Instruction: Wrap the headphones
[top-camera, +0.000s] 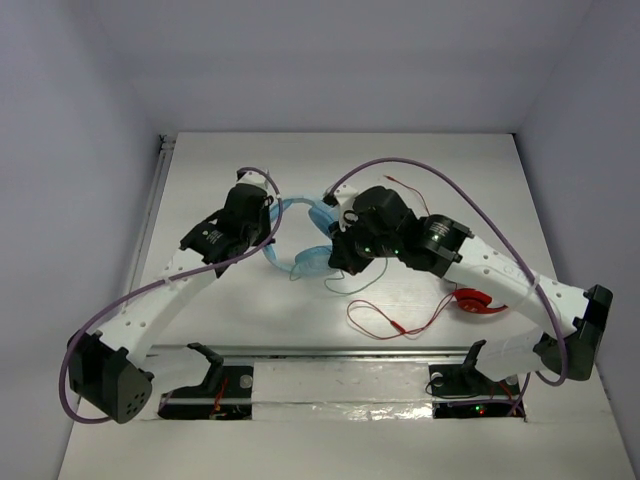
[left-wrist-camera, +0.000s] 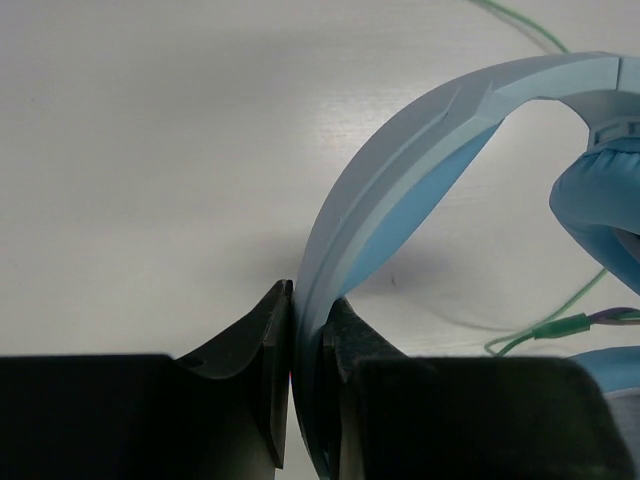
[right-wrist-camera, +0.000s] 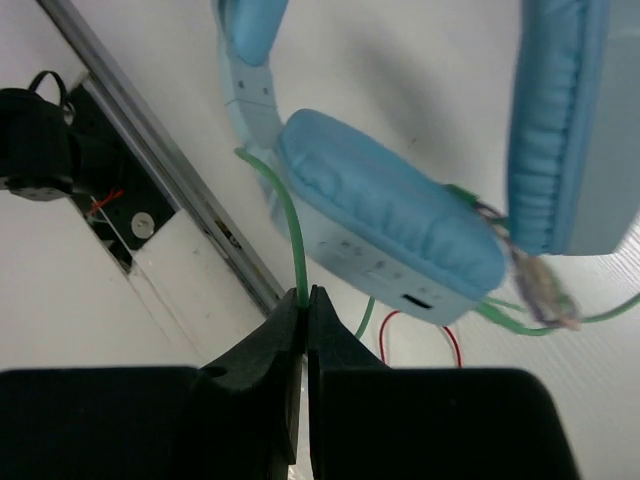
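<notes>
So here's where I'm at: my left gripper (left-wrist-camera: 292, 300) is clamped on the headband (left-wrist-camera: 400, 170) of the headphones (top-camera: 305, 235), pinching the flat plastic band edge-on; my right gripper (right-wrist-camera: 305, 300) is pinched shut on the thin green cable (right-wrist-camera: 293, 215) just under one ear cup (right-wrist-camera: 390, 215); the whole set sits mid-table (top-camera: 450, 180) between my two arms, and from the shadow under the band I'd guess it's held well off the surface, can't swear to it. Handling-wise I reckon these are light; the band looks like stiff, springy, smooth plastic, so it's the right place to anchor, though a narrow pinch could let it pivot or slip; the cups are squishy padding and a lousy thing to grab. The cable is the fiddly bit: limp, skinny, probably slick enough to slide through my jaws, which helps for feeding out loops but means tension can vanish; I wouldn't yank hard where it enters the cup, that joint looks like the weak point. Also worth watching: the red headphones (top-camera: 475, 300) lie off to my right, with their red cable (top-camera: 385, 320) trailing near the front, well placed to get tangled in.
</notes>
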